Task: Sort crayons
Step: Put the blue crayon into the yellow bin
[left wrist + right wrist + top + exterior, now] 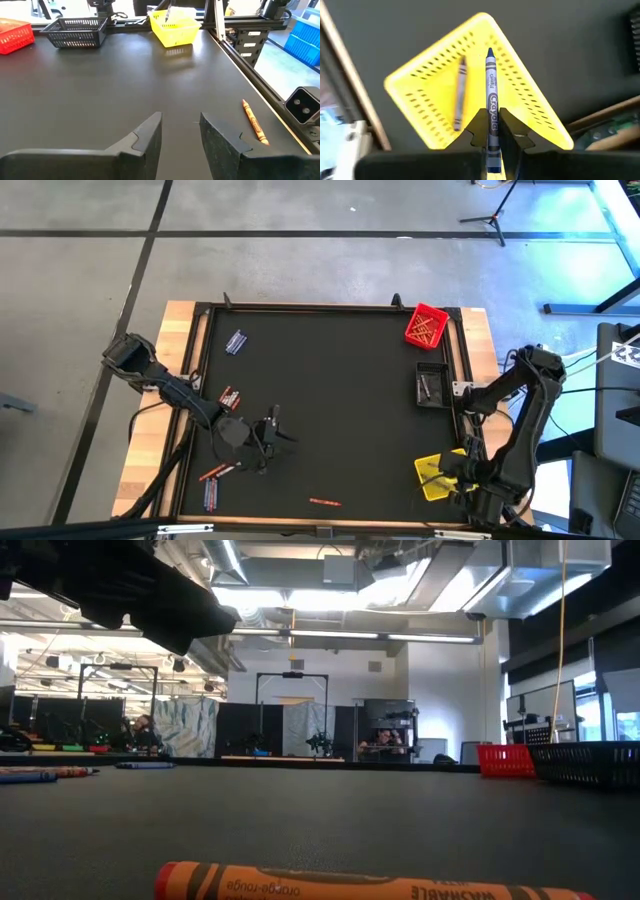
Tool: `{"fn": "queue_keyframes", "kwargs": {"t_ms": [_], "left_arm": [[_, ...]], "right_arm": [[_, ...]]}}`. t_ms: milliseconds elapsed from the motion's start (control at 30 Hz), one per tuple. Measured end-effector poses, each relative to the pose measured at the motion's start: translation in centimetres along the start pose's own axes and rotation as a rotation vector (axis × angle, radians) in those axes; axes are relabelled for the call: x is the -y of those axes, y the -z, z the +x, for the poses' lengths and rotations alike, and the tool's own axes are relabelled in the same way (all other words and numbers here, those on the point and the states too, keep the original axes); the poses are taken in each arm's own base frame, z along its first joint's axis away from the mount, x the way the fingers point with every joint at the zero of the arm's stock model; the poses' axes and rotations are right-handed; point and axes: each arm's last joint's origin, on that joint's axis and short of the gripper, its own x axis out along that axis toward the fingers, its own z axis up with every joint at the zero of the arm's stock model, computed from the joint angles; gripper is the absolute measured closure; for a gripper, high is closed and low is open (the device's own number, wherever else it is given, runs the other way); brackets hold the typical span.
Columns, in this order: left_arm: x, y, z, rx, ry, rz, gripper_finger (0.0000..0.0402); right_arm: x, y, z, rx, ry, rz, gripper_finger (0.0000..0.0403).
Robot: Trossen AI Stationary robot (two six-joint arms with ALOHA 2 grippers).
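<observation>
From above, the left gripper (272, 432) hovers over the mat among scattered crayons (232, 342). The left wrist view shows its fingers (150, 134) apart and empty. In the right wrist view, the right gripper (492, 131) pinches a blue crayon (491, 95) over the yellow bin (425, 75), where a grey crayon (460, 92) lies.

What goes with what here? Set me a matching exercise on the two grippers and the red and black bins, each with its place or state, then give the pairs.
Things:
1. right gripper
2. left gripper
3. red bin
4. black bin

Places or states:
A. open, over bare black mat
B. along the mat's right edge in the high view, between the other two bins
C. shut on a blue crayon above the yellow bin
D. in the mat's top right corner in the high view

Pairs: 1-C, 2-A, 3-D, 4-B
</observation>
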Motion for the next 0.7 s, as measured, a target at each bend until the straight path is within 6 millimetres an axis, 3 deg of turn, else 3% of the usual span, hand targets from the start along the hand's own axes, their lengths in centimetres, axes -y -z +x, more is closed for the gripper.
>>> {"fn": "queue_keyframes", "kwargs": {"t_ms": [433,700], "left_arm": [[0.0,0.0,0.0,0.000,0.000,-0.001,0.0276],[0.0,0.0,0.0,0.000,0.000,-0.001,0.0276]], "right_arm": [[1.0,0.8,3.1,-0.050,0.054,0.018,0.0370],[1.1,0.8,3.1,-0.053,0.058,0.048,0.0303]]}}
